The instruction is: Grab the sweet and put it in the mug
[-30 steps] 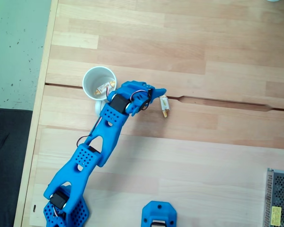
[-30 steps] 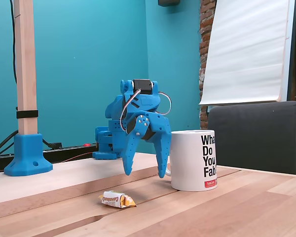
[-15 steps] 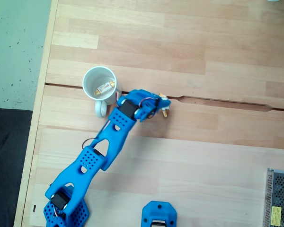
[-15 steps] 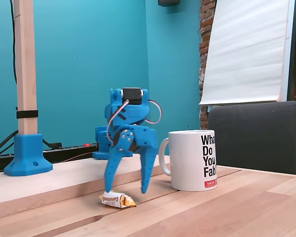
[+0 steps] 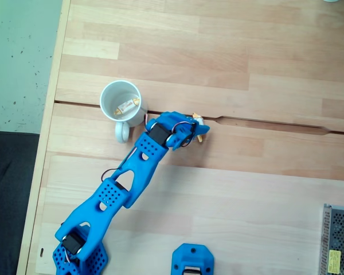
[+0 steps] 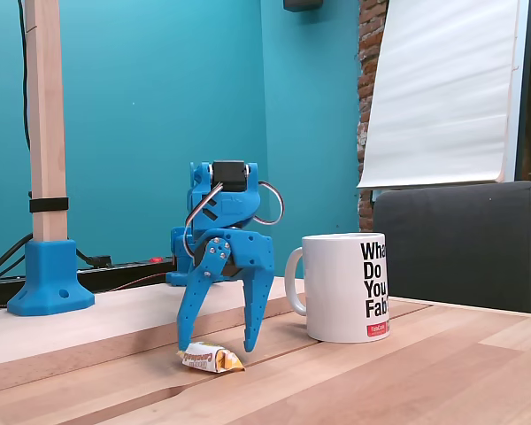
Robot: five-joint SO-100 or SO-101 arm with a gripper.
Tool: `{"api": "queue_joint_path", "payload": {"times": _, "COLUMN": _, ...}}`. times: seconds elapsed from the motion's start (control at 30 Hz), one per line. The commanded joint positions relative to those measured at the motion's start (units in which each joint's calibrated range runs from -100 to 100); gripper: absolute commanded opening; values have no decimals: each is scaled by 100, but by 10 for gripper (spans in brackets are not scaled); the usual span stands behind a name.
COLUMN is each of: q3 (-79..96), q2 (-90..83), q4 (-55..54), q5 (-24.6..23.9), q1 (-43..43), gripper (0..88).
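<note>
— Where's my gripper (image 6: 216, 347)?

— Low over the table (image 6: 407, 372), jaws spread, one finger on each side of the sweet (image 6: 211, 359). The tips are at or just above the wood; I can't tell whether they touch the wrapper.

— And from above?

— The gripper (image 5: 196, 130) covers most of the sweet (image 5: 202, 136); only its two ends poke out, at the gripper's 2 and 4 o'clock.

— The mug (image 6: 346, 286)?

— Near, at the gripper's 3 o'clock from the side. From above the mug (image 5: 120, 100) sits at 10 o'clock, handle toward 6, with a second sweet (image 5: 126, 105) inside.
</note>
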Motion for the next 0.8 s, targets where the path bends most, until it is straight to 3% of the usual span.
{"api": "queue_joint_path", "payload": {"times": 0.0, "q3": -23, "q2": -88, "q4": -5, "q5": -5, "q1": 46, "gripper": 296}}
{"api": "queue_joint_path", "payload": {"times": 0.77, "q3": -14, "q2": 188, "q4": -21, "q5": -210, "q1": -26, "gripper": 296}}
